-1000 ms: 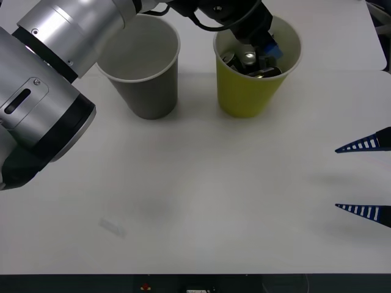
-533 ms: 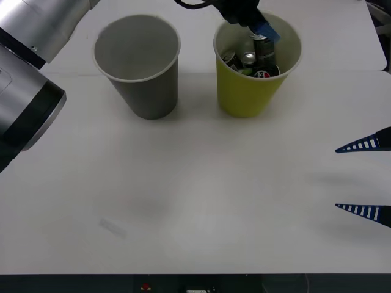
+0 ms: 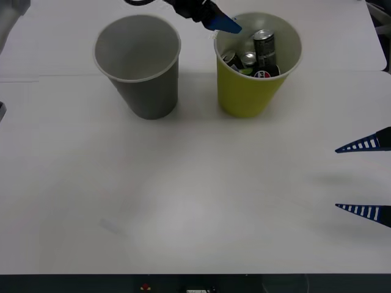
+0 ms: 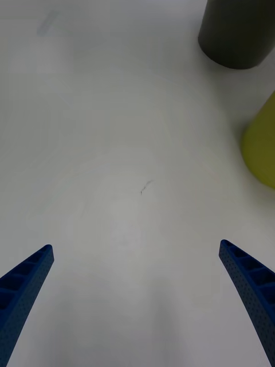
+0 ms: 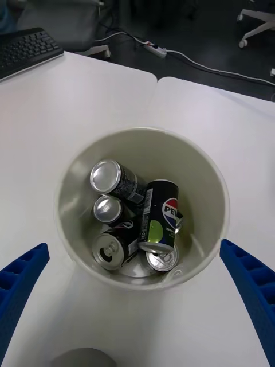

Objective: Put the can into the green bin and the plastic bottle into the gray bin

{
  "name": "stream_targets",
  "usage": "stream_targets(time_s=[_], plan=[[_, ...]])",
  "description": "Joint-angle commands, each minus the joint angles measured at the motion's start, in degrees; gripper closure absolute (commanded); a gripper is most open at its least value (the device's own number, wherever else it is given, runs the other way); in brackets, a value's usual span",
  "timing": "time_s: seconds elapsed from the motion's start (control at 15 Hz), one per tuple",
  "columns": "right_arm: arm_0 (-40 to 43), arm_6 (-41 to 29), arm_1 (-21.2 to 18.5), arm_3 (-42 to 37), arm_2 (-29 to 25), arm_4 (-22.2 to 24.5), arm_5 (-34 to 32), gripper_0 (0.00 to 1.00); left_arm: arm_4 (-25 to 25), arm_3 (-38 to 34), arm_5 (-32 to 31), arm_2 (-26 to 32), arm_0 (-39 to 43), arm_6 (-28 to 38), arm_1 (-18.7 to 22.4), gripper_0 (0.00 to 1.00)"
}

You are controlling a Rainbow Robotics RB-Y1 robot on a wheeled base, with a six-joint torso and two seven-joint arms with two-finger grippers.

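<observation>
Can dropped in the green bin; the gray bin waits empty.

The white surface [image 3: 195, 201] lies bare and wide in front of both bins, giving either arm free room. The gray bin [image 3: 138, 61] stands upright just beside the green bin [image 3: 253, 79], rims apart, so each mouth can be reached from above. Inside the green bin the can [image 5: 161, 218] leans tilted on several other cans [image 5: 112, 215], resting loose where it fell, below the rim. The left tool [image 3: 211, 18] hangs over the gap between the rims, fingers spread, gripping nothing. The right tool [image 3: 366, 177] sits parked at the surface's right edge, fingers wide apart, also empty.
</observation>
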Motion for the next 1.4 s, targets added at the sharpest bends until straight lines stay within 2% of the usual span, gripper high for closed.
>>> stream_targets(time_s=[0.07, 0.67, 0.73, 0.93, 1.13, 1.4], plan=[[0.0, 0.0, 0.0, 0.0, 0.0, 0.0, 0.0, 0.0, 2.2, -9.1, 0.0, 2.3, 5.7, -0.1, 4.1, 0.0], [0.0, 0.0, 0.0, 0.0, 0.0, 0.0, 0.0, 0.0, 13.5, -35.9, -0.2, 14.4, 30.8, -2.1, 18.7, 0.0], [0.0, 0.0, 0.0, 0.0, 0.0, 0.0, 0.0, 0.0, 14.0, -38.6, -2.3, 16.7, 34.2, -2.7, 20.0, 0.0], [0.0, 0.0, 0.0, 0.0, 0.0, 0.0, 0.0, 0.0, 16.7, -42.0, -9.4, 24.0, 41.5, -6.9, 21.9, 0.0], [0.0, 0.0, 0.0, 0.0, 0.0, 0.0, 0.0, 0.0, 21.0, -42.2, -9.6, 27.7, 49.2, -14.5, 25.1, 0.0], [0.0, 0.0, 0.0, 0.0, 0.0, 0.0, 0.0, 0.0, 21.9, -42.3, -9.7, 31.1, 58.1, -24.7, 28.9, 0.0]])
